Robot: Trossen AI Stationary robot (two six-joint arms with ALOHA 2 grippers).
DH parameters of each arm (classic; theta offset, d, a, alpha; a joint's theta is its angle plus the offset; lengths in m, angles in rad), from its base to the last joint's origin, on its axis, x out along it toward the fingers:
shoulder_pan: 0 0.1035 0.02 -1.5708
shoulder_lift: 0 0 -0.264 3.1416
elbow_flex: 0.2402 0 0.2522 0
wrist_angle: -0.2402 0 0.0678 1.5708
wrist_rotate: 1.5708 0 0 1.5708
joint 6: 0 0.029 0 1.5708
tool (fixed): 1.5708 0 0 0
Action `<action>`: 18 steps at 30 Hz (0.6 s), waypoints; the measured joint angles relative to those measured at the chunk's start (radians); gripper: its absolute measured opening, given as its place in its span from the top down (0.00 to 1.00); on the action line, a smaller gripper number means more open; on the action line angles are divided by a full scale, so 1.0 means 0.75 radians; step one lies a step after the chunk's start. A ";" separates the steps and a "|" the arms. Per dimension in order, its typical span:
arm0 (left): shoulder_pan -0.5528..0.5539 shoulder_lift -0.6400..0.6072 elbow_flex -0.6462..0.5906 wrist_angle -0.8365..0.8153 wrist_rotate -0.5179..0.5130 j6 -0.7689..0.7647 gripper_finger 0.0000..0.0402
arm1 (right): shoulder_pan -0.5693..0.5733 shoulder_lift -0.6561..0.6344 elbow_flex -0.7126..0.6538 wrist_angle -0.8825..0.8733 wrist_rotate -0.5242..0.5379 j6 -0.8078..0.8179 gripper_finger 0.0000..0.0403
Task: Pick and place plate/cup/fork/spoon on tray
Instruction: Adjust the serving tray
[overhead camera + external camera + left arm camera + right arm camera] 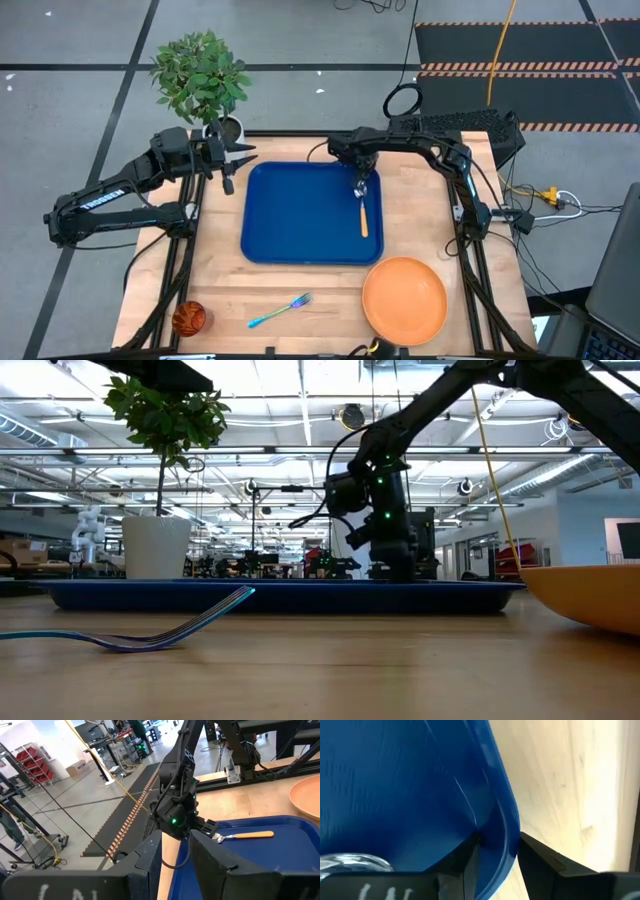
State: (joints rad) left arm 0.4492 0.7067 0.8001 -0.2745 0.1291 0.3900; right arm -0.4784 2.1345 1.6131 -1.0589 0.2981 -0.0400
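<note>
The dark blue tray lies in the middle of the table. The spoon lies flat in the tray's right part, silver bowl toward the far edge and orange handle toward the near edge. My right gripper hangs open just over the tray's far right part, pointing down beside the spoon's bowl; the tray's rim shows between its fingers. The orange plate, the fork and the dark red cup rest on the wood near the front edge. My left gripper waits open by the tray's far left corner.
A potted plant in a white pot stands at the far left corner, close to my left gripper. Bare wood lies between the fork and the plate and along the tray's right side.
</note>
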 joint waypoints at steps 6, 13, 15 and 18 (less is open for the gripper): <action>0.000 0.000 0.000 0.000 0.000 0.000 0.74 | 0.028 0.000 0.001 0.021 0.016 -0.066 0.71; 0.000 0.000 0.000 0.000 0.000 0.000 0.74 | 0.030 -0.003 -0.005 0.023 0.017 -0.084 0.71; 0.000 0.000 0.000 0.000 0.000 0.000 0.74 | 0.030 -0.006 -0.021 0.028 0.021 -0.095 0.71; 0.000 0.000 0.000 -0.001 0.000 0.000 0.74 | 0.031 -0.012 -0.058 0.026 0.030 -0.098 0.71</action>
State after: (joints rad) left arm 0.4495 0.7067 0.8001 -0.2750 0.1291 0.3897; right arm -0.4553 2.1256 1.5698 -1.0395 0.3205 -0.1139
